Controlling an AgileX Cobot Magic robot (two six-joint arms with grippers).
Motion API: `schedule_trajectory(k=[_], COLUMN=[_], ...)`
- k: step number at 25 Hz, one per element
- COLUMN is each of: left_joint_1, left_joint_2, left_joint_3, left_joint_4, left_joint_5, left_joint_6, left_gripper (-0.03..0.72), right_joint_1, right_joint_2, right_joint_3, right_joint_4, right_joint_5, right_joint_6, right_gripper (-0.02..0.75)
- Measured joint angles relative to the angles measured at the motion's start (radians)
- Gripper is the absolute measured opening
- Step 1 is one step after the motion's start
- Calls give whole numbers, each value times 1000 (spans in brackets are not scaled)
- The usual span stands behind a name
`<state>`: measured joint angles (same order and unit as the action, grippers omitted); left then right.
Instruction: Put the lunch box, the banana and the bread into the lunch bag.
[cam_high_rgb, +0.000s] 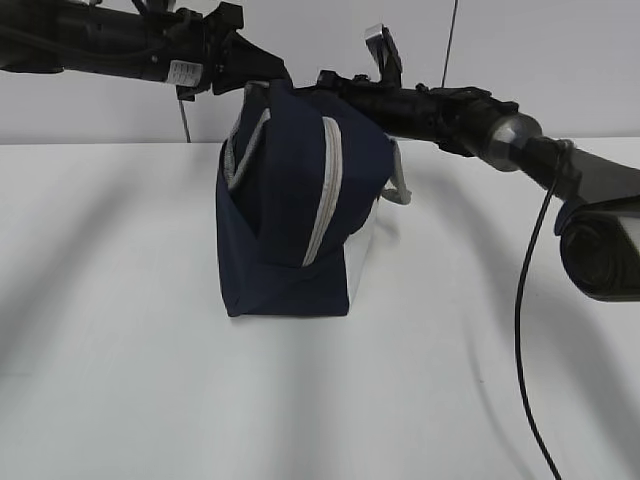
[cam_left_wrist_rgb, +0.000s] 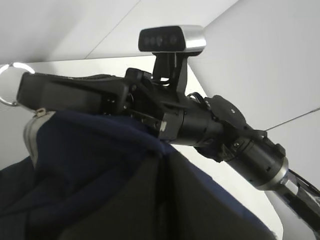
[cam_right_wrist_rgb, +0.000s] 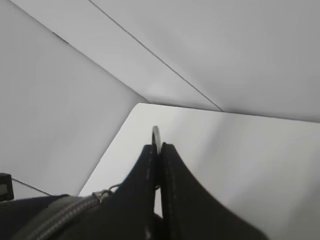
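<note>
The navy lunch bag (cam_high_rgb: 290, 210) stands on the white table, with its grey zipper (cam_high_rgb: 328, 190) running down the near end. My left gripper (cam_high_rgb: 255, 88) is at the bag's top left edge, shut on the navy fabric (cam_left_wrist_rgb: 100, 165), with its dark fingers (cam_left_wrist_rgb: 190, 205) pressed together. My right gripper (cam_high_rgb: 335, 85) is at the bag's top, its fingers (cam_right_wrist_rgb: 175, 190) shut on the metal ring pull (cam_right_wrist_rgb: 156, 134), which also shows in the left wrist view (cam_left_wrist_rgb: 6, 85). The lunch box, the banana and the bread are out of view.
The white table (cam_high_rgb: 120, 380) spreads around the bag, with a wall behind. A grey strap handle (cam_high_rgb: 402, 188) hangs off the bag's far right side. The right arm's black cable (cam_high_rgb: 522, 330) droops over the table at the right.
</note>
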<state>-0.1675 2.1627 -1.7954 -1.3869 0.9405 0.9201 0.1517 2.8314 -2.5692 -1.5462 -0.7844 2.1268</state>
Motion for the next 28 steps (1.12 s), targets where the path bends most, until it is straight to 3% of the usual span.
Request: schedule_trajectory(k=[6, 9, 28], left_joint_1=[4, 4, 8], left_joint_2=[2, 2, 10], left_joint_3=[0, 0, 0], left_joint_4=[3, 3, -10], left_joint_5=[-4, -5, 14], left_joint_6=[10, 11, 64], left_gripper=[14, 14, 36], right_joint_1=[8, 10, -1], right_joint_2=[-17, -21, -36], right_joint_3=[-10, -11, -11], right_joint_4=[-173, -205, -230], right_joint_5=[48, 56, 69], right_joint_6=[347, 475, 594], right_gripper=[-16, -16, -1])
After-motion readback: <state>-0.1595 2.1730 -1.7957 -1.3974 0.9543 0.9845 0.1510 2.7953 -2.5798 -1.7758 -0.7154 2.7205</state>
